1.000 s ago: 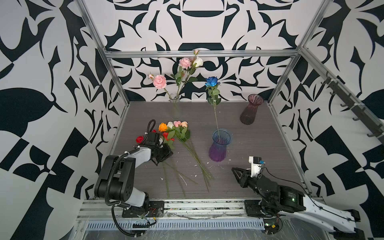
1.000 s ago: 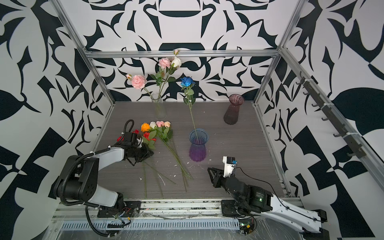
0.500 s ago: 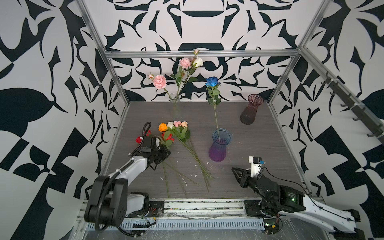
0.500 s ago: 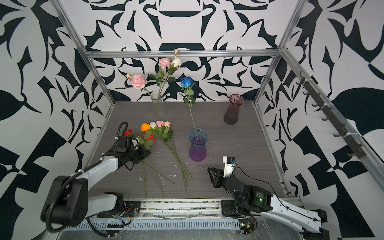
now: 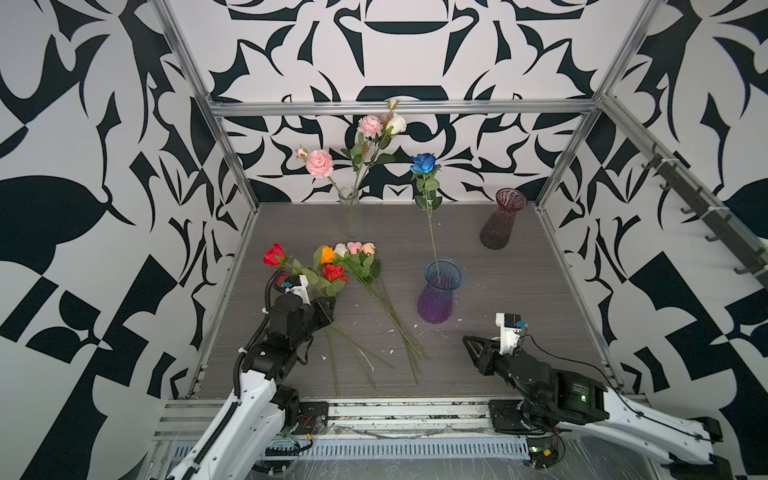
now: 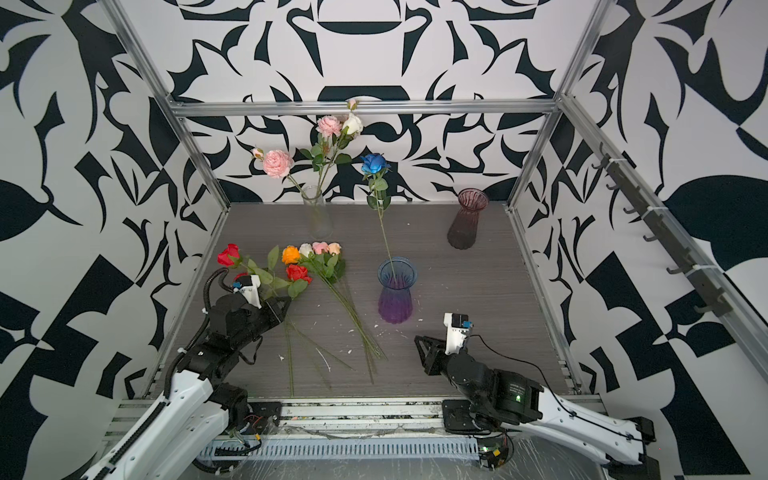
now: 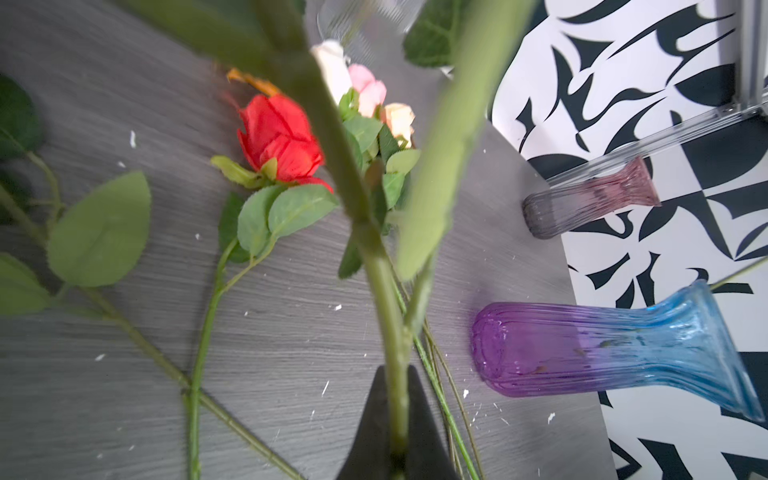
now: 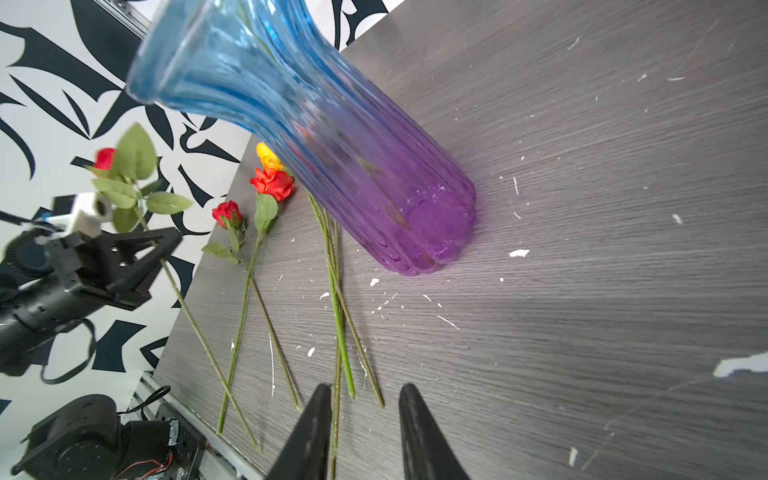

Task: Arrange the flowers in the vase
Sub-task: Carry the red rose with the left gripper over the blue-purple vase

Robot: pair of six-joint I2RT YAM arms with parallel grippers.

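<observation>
My left gripper (image 5: 328, 305) (image 6: 284, 305) is shut on the green stem (image 7: 395, 374) of a red rose (image 5: 274, 254), whose head hangs above the table's left side. Other flowers lie on the table: two more red roses (image 5: 334, 272) (image 7: 278, 137) and a bunch with orange, white, pink and peach heads (image 5: 353, 249). A blue-and-purple glass vase (image 5: 436, 295) (image 8: 374, 174) stands upright mid-table with a blue rose (image 5: 424, 163) in it. My right gripper (image 5: 471, 345) (image 8: 361, 395) is open, low near the front, by the stem ends, holding nothing.
At the back, a clear glass vase (image 5: 351, 212) holds pink and white blooms, and a plum glass vase (image 5: 500, 220) stands at the back right. White flecks litter the grey table (image 5: 519, 299). Metal frame posts and patterned walls close in the sides.
My left gripper has closed on the red rose's stem and raised it, so the head has lifted away from the table. The right arm has not moved.
</observation>
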